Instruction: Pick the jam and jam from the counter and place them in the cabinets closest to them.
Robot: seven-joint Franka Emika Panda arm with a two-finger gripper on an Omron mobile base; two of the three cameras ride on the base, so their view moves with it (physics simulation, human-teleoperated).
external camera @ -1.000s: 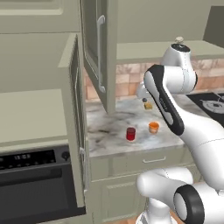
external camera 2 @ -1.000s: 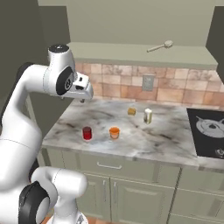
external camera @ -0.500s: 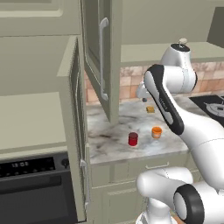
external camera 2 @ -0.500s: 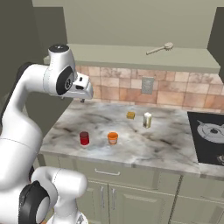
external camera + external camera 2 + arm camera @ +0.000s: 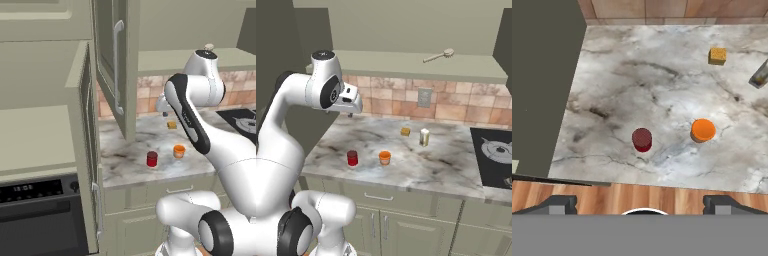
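I see the counter [image 5: 421,162] in front of the base, and two small jars stand on it near its front edge. The red jar [image 5: 352,158] is on the left and the orange jar [image 5: 385,157] is just beside it on the right, apart, not touching. From the hand camera I look down on them: the red jar [image 5: 642,139] is lower left, the orange jar [image 5: 703,130] to its right. In the left base view the red jar [image 5: 152,159] and the orange jar [image 5: 179,151] stand between the open cabinet door [image 5: 116,65] and the arm.

Further back on the counter lies a small yellow block [image 5: 405,131], and beside it stands a pale upright container [image 5: 424,137]. A stove [image 5: 493,157] is at the right end. A wooden spoon [image 5: 438,55] lies on the ledge over the tiled wall.

The gripper [image 5: 642,204] hangs high over the counter's front edge, well apart from both jars. Its fingers [image 5: 554,204] are spread wide at the two bottom corners of the hand view, and nothing is between them; it holds nothing. In the right base view the hand [image 5: 348,101] is over the left end of the counter, close to its front edge.

The cabinets [image 5: 95,125] on the left have their doors open; I cannot see inside them well.
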